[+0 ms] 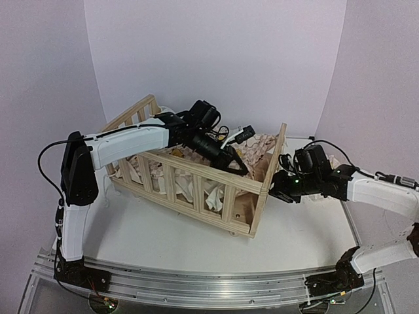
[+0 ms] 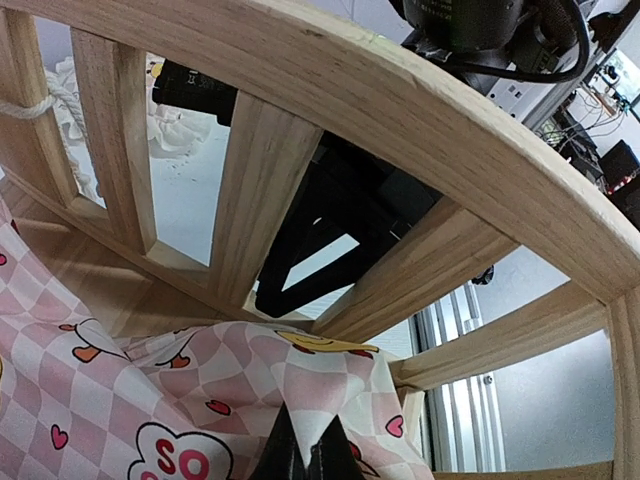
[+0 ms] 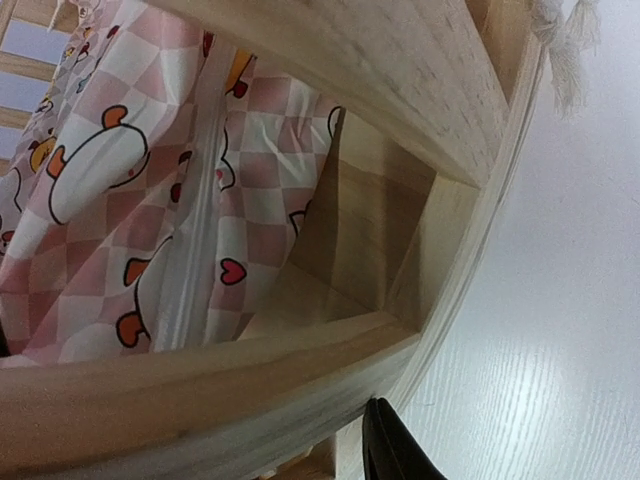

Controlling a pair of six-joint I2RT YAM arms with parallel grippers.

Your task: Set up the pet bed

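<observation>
Reaching over the near rail, the left pincer is clenched tight down inside the pet bed. The pink checked cushion puckers around its tips, so it looks to have a nip of cloth, and a thin one by my reckoning. The bed sits skewed on the table, its rails all around that pincer and its end panel just ahead of the tips. Beyond that panel, glimpsed through the slats, the right pincer sits close against the wood. Released or grasping a slat? I cannot tell, since only one dark finger shows in its own camera. Trouble spots now: a tug on so small a pinch could let the cloth slide free. If it holds, it could drag the light frame across the table instead of spreading the cushion. The left arm lies low over the top rail, so a careless sweep would knock it. Any shove from the right pincer could skid the bed toward the left one. Hard to read: behind the left pincer the cushion is a crumpled heap. The floor beneath it is mostly covered, and no pillow can be made out.
</observation>
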